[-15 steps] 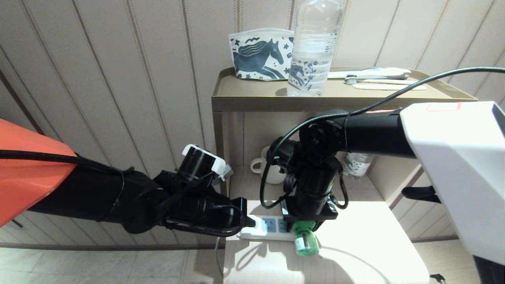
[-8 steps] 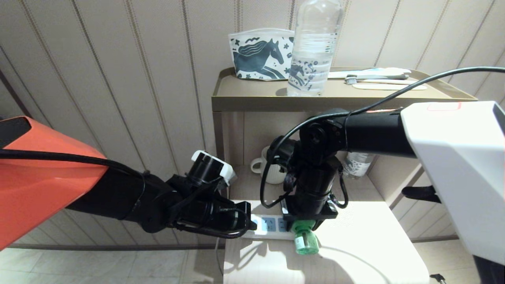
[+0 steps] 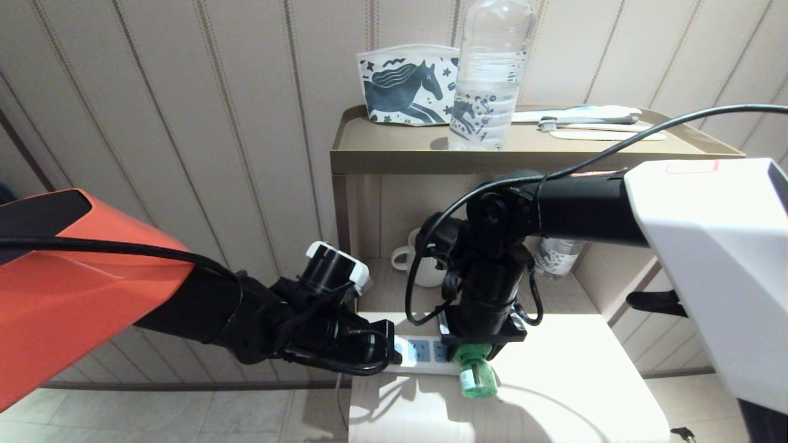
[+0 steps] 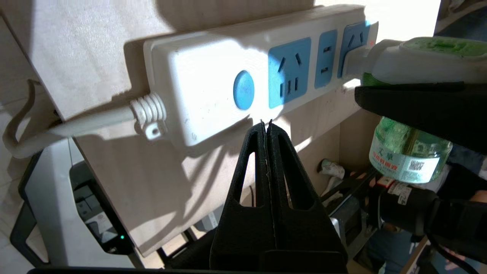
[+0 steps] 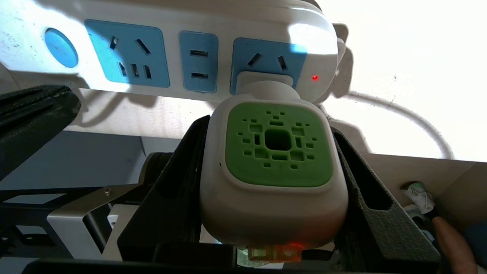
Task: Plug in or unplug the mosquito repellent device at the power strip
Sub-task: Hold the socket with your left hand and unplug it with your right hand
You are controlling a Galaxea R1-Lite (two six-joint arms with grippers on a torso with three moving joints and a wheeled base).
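Gripping the mosquito repellent device [image 5: 274,171] by its white head, the right gripper [image 5: 266,182] is seen reaching down over the worktop [image 3: 572,369], its jaws closed against the two sides of the head. The device is plugged into the end socket of the power strip [image 3: 422,355], farthest from the cord [image 4: 87,121], and its green bottle is seen hanging over the strip's near edge. A small red light is lit on the strip beside that socket. The strip is laid along the left part of the pale worktop, with its blue button [image 4: 243,90] near the cord end. The left gripper [image 4: 266,123] is held at the strip's cord end, jaws pressed together with nothing between them, the tips just beside the edge near the button; contact cannot be told. On the shelf [image 3: 394,147] above, a water bottle [image 3: 489,80] and a horse-printed pouch [image 3: 403,86] are seen, and a white mug [image 3: 412,264] lower behind.
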